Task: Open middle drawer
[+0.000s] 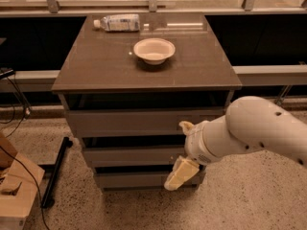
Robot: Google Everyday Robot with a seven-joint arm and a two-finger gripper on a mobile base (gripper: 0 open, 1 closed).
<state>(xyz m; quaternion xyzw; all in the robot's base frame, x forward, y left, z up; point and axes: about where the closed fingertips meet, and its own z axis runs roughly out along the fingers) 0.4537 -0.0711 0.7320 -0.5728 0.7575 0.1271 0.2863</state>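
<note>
The middle drawer [127, 156] is a grey-brown handleless front between a taller top front [129, 122] and the lowest front [134, 179], with a dark gap above it. It sits about flush with the other fronts. My gripper [182, 150] is at the drawer's right end, on a bulky white arm [254, 131] coming in from the right. One cream fingertip [184, 126] is above the drawer's upper edge and the other finger [178, 174] hangs below it. The gripper is open and holds nothing. The arm hides the drawer's right end.
On the cabinet top [96, 66] stand a white bowl [154, 50] and a lying plastic bottle [117, 22]. A black bar [55, 171] and cardboard pieces [17, 186] lie on the floor at the left. A low ledge [268, 73] runs behind.
</note>
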